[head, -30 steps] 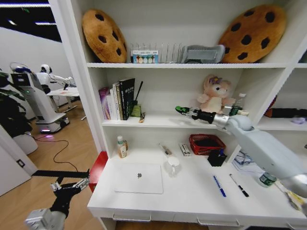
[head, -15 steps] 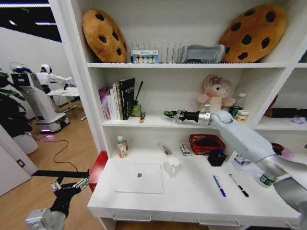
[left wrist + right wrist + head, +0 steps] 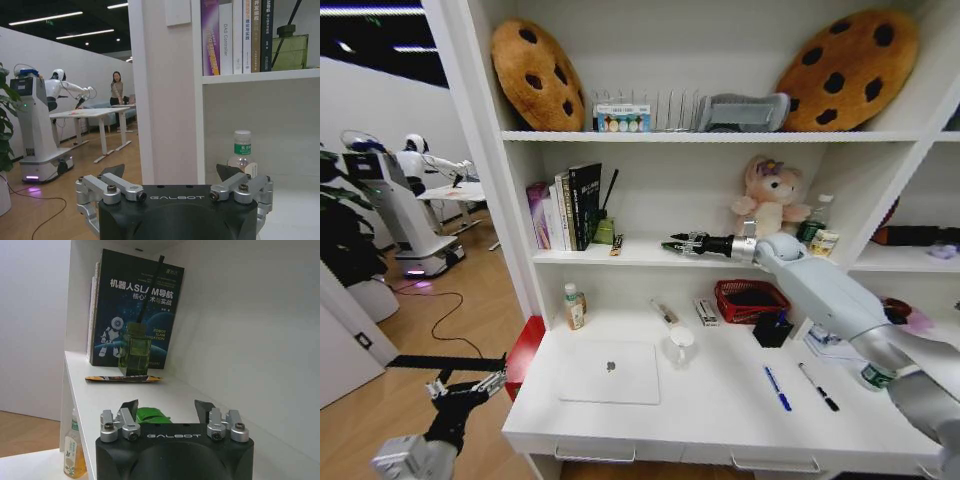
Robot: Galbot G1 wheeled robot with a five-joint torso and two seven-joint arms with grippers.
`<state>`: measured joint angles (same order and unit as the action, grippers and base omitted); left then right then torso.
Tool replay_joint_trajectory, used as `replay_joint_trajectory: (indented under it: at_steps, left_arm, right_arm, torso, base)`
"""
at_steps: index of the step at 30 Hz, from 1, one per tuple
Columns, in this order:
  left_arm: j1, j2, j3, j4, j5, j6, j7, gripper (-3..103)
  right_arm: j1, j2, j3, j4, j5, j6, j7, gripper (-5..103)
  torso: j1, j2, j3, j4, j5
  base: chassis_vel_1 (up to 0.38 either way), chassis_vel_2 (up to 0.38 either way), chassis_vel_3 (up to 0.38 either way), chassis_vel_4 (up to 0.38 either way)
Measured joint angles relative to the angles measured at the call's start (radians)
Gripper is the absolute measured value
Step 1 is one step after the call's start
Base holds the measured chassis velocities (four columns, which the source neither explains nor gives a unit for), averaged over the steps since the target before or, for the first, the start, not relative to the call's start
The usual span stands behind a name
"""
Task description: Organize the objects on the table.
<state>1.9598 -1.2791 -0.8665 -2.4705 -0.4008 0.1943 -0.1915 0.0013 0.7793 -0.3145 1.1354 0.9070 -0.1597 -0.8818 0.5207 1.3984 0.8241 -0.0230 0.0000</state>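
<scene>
Right wrist view: you see the green toy car (image 3: 153, 415) on the shelf (image 3: 130, 400), between your right gripper (image 3: 166, 411)'s spread, released fingers.
Axis: car lies lengthwise along them, apparently not grasped.
Head view: right gripper (image 3: 672, 245) reaches left along the middle shelf.
Left gripper (image 3: 470, 388): open, parked low left, just beside the table (image 3: 720, 405).

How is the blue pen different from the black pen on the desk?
The blue pen is bright blue, and the black pen is dark. The blue pen lies closer to the silver laptop, while the black pen lies farther toward the right end of the table. Both lie flat on the white top and slant about the same way. They are side by side and not touching.
</scene>
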Motion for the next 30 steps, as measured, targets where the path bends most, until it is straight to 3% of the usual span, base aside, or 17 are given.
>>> replay_joint_trajectory:
  at_steps: [3, 4, 5, 6, 8, 11, 14, 15, 16, 19, 20, 22, 23, 25, 26, 27, 30]
  left_arm:
    - [0.0, 0.0, 0.0, 0.0, 0.0, 0.0, 0.0, 100]
    - [0.0, 0.0, 0.0, 0.0, 0.0, 0.0, 0.0, 100]
    - [0.0, 0.0, 0.0, 0.0, 0.0, 0.0, 0.0, 100]
    - [0.0, 0.0, 0.0, 0.0, 0.0, 0.0, 0.0, 100]
    - [0.0, 0.0, 0.0, 0.0, 0.0, 0.0, 0.0, 100]
    - [0.0, 0.0, 0.0, 0.0, 0.0, 0.0, -0.001, 100]
    - [0.0, 0.0, 0.0, 0.0, 0.0, 0.0, 0.0, 100]
    - [0.0, 0.0, 0.0, 0.0, 0.0, 0.0, 0.0, 100]
    - [0.0, 0.0, 0.0, 0.0, 0.0, 0.0, 0.0, 100]
    - [0.0, 0.0, 0.0, 0.0, 0.0, 0.0, 0.0, 100]
    - [0.0, 0.0, 0.0, 0.0, 0.0, 0.0, 0.0, 100]
    - [0.0, 0.0, 0.0, 0.0, 0.0, 0.0, 0.0, 100]
    - [0.0, 0.0, 0.0, 0.0, 0.0, 0.0, 0.0, 100]
    - [0.0, 0.0, 0.0, 0.0, 0.0, 0.0, 0.0, 100]
    - [0.0, 0.0, 0.0, 0.0, 0.0, 0.0, 0.0, 100]
    - [0.0, 0.0, 0.0, 0.0, 0.0, 0.0, 0.0, 100]
    - [0.0, 0.0, 0.0, 0.0, 0.0, 0.0, 0.0, 100]
  right_arm:
    - [-0.023, -0.018, 0.041, 0.045, 0.01, 0.004, 0.026, 77]
    - [-0.103, -0.093, 0.167, 0.209, 0.054, 0.012, 0.16, 93]
    - [-0.149, -0.135, 0.228, 0.279, 0.075, 0.022, 0.228, 97]
    - [-0.149, -0.135, 0.228, 0.279, 0.075, 0.022, 0.228, 97]
    - [-0.282, -0.227, 0.354, 0.42, 0.113, 0.049, 0.358, 100]
    - [-0.382, -0.29, 0.413, 0.504, 0.131, 0.08, 0.43, 100]
    - [-0.691, -0.359, 0.704, 0.655, 0.142, 0.116, 0.515, 100]
    - [-0.831, -0.357, 0.824, 0.697, 0.142, 0.117, 0.54, 100]
    - [-0.831, -0.357, 0.824, 0.697, 0.142, 0.117, 0.54, 100]
    - [-1.175, -0.304, 1.11, 0.788, 0.101, 0.077, 0.636, 100]
    - [-1.175, -0.304, 1.11, 0.788, 0.101, 0.077, 0.636, 100]
    - [-1.392, -0.218, 1.267, 0.865, 0.067, 0.034, 0.72, 100]
    - [-1.392, -0.218, 1.267, 0.865, 0.067, 0.034, 0.72, 100]
    - [-1.574, -0.085, 1.354, 0.939, 0.007, 0.015, 0.82, 100]
    - [-1.574, -0.085, 1.354, 0.939, 0.007, 0.015, 0.82, 100]
    - [-1.654, -0.016, 1.371, 0.968, -0.03, 0.016, 0.844, 100]
    - [-1.675, 0.006, 1.374, 0.977, -0.039, 0.017, 0.848, 100]
  torso:
    - [0.0, 0.0, 0.0, 0.0001, 0.0001]
    - [0.0, 0.0, 0.0, 0.0002, -0.0001]
    - [0.0, 0.0, 0.0, 0.0003, 0.0]
    - [0.0, 0.0, 0.0, 0.0003, 0.0]
    - [0.0, 0.0, 0.0, -0.0003, -0.0002]
    - [0.0, 0.0, 0.0, -0.001, 0.0003]
    - [0.0, 0.0, 0.0, -0.0002, -0.0005]
    - [-0.001, 0.0, 0.0, -0.0005, -0.0007]
    - [-0.001, 0.0, 0.0, -0.0005, -0.0007]
    - [0.0, 0.0, 0.0, 0.0003, -0.0001]
    - [0.0, 0.0, 0.0, 0.0003, -0.0001]
    - [0.0, 0.0, 0.0, 0.0002, -0.0002]
    - [0.0, 0.0, 0.0, 0.0002, -0.0002]
    - [0.0, 0.0, 0.0, -0.0002, 0.0001]
    - [0.0, 0.0, 0.0, -0.0002, 0.0001]
    - [0.0, 0.0, 0.0, -0.0004, 0.0001]
    - [0.0, 0.0, 0.0, -0.0006, 0.0004]
  base:
    - [0.0, 0.0, 0.0, 0.0]
    - [0.0, 0.0, 0.0, 0.0]
    - [0.0, 0.0, 0.0, 0.0]
    - [0.0, 0.0, 0.0, 0.0]
    - [0.0, 0.0, 0.0, 0.0]
    - [0.0, 0.0, 0.0, 0.0]
    - [0.0, 0.0, 0.0, 0.0]
    - [0.0, 0.0, 0.0, 0.0]
    - [0.0, 0.0, 0.0, 0.0]
    - [0.0, 0.0, 0.0, 0.0]
    - [0.0, 0.0, 0.0, 0.0]
    - [0.0, 0.0, 0.0, 0.0]
    - [0.0, 0.0, 0.0, 0.0]
    - [0.0, 0.0, 0.0, 0.0]
    - [0.0, 0.0, 0.0, 0.0]
    - [0.0, 0.0, 0.0, 0.0]
    - [0.0, 0.0, 0.0, 0.0]
